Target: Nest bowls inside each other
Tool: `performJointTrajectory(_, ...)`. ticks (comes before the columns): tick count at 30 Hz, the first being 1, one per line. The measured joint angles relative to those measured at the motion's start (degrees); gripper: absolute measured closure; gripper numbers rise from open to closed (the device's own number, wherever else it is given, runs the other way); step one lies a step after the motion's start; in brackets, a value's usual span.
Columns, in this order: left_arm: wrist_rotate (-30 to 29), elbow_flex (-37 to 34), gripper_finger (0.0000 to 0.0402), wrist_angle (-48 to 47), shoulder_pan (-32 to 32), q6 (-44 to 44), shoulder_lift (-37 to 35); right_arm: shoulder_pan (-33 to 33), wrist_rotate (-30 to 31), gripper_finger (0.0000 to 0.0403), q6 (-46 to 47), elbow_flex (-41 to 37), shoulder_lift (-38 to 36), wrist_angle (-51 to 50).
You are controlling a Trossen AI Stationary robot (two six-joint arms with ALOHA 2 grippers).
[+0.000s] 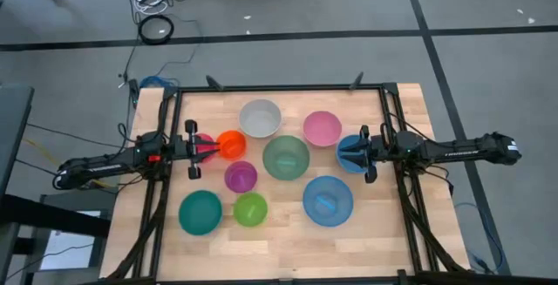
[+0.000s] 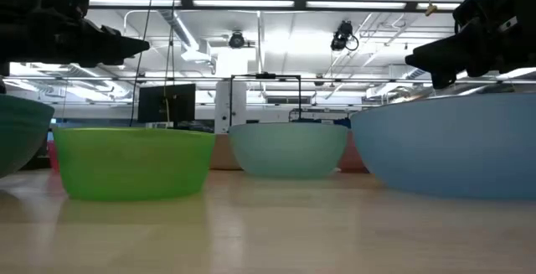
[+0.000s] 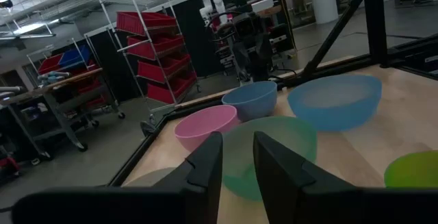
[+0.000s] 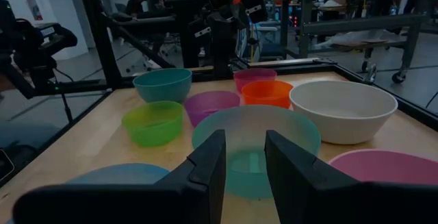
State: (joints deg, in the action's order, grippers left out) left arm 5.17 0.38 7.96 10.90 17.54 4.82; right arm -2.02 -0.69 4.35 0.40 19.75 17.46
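Note:
Several plain bowls stand apart, each on its base, on the wooden table: white-grey, pink, pale green, orange, purple, teal, lime and a large blue one. My left gripper hangs level and open above a magenta bowl at the table's left. My right gripper hangs level and open above a small blue bowl at the right. Nothing sits between the fingers of the left gripper or the right gripper.
A black frame runs along the table's far edge and both sides. Bare wood lies along the near edge, in front of the lime bowl and the large blue bowl. Racks, benches and people show in the room beyond.

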Motion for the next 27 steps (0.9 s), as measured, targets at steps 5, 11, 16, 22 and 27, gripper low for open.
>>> performJointTrajectory(5,0.0,0.0,0.0310,0.0,0.0,0.0,0.0,0.0,0.0,0.0308,0.0,0.0,0.0,0.0)
performJointTrajectory(11,0.0,0.0,0.0310,0.0,0.0,0.0,0.0,0.0,0.0,0.0308,0.0,0.0,0.0,0.0)
performJointTrajectory(16,0.0,0.0,0.0310,0.0,0.0,0.0,0.0,0.0,0.0,0.0308,0.0,0.0,0.0,0.0)
performJointTrajectory(22,0.0,0.0,0.0310,0.7,0.0,0.0,0.0,0.0,0.0,0.0307,0.1,0.0,0.0,0.8)
performJointTrajectory(27,1.0,0.0,0.0310,5.5,0.0,-12.2,0.0,0.0,0.0,0.0308,0.6,0.0,0.0,4.3)
